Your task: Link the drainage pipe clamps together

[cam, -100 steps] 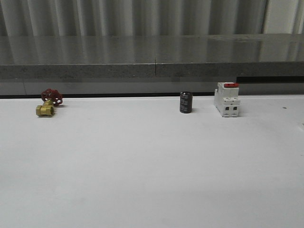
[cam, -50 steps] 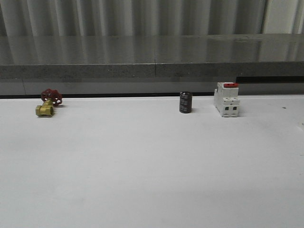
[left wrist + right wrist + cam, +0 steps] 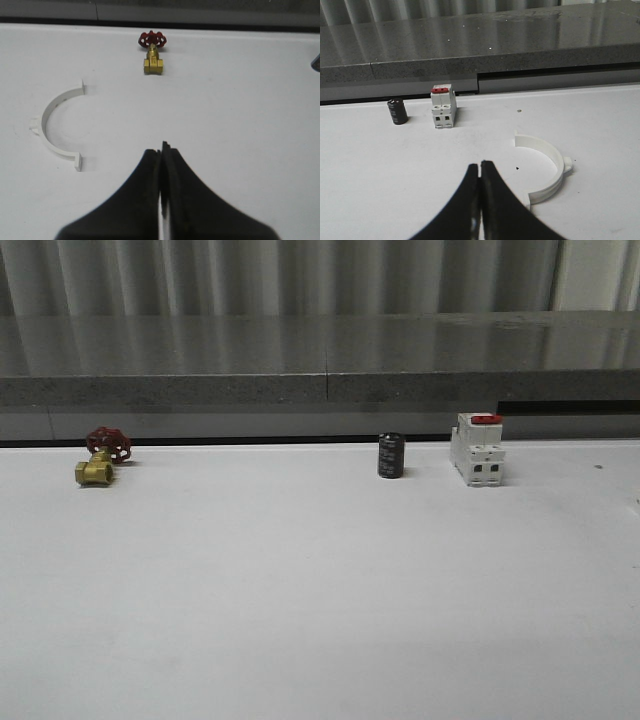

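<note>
Lying flat on the table [image 3: 300,590], each half-ring [image 3: 56,125] [image 3: 547,172] rests near a clenched hand [image 3: 161,150] [image 3: 480,167], open sides facing the hands.

A broad white desk [image 3: 300,590] runs to a dark gap at its far edge. Behind it stands a long grey speckled stone ledge [image 3: 320,360] with a glossy top and a thin vertical seam. Pale corrugated panelling [image 3: 280,275] lines the wall, softly lit.
</note>
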Robot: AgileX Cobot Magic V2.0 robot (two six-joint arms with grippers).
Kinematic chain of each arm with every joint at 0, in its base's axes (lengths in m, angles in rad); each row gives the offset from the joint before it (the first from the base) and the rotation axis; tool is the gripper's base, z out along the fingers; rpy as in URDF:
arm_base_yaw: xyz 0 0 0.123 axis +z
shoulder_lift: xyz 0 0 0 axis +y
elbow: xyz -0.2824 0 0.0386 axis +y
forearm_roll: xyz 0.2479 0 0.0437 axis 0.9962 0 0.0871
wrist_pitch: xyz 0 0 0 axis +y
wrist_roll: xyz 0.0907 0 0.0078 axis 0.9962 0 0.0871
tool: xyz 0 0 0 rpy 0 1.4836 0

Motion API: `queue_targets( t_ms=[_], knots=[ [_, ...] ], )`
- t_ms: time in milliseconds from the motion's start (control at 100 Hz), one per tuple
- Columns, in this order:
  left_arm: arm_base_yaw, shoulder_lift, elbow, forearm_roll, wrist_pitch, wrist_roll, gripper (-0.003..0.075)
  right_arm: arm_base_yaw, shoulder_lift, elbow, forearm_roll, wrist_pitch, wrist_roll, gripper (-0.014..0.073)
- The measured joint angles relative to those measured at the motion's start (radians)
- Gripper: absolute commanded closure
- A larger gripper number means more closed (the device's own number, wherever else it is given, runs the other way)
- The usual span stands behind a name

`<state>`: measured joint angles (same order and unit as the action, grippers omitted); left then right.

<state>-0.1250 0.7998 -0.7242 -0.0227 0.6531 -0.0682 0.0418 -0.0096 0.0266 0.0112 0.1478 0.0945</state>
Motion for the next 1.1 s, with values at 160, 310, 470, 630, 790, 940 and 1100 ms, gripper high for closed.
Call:
queue_targets(
  t_ms=[160,310,470,630,790,940,1100],
  knots=[
    [0.000,0.091,0.000,-0.006,-0.021,0.000,0.0741,0.000,0.000,0.000,0.000,-0.002,0.000,0.0662],
    [0.000,0.146,0.000,-0.015,-0.022,0.000,0.0739,0.000,0.000,0.000,0.000,-0.002,0.000,0.0662],
    [0.000,0.176,0.000,-0.025,-0.008,0.000,0.0570,0.000,0.000,0.000,0.000,-0.002,0.000,0.0662],
    [0.000,0.187,-0.002,-0.027,0.021,0.000,0.0192,0.000,0.000,0.000,0.000,-0.002,0.000,0.0662],
    [0.000,0.191,-0.002,-0.033,0.022,0.000,0.0070,0.000,0.000,0.000,0.000,-0.002,0.000,0.0662],
    [0.032,0.236,-0.027,-0.035,0.050,0.000,0.0070,0.000,0.000,0.000,0.000,-0.002,0.000,0.0662],
    [0.157,0.358,-0.119,-0.042,0.061,0.036,0.0070,0.000,0.000,0.000,0.000,-0.002,0.000,0.0662]
  ],
)
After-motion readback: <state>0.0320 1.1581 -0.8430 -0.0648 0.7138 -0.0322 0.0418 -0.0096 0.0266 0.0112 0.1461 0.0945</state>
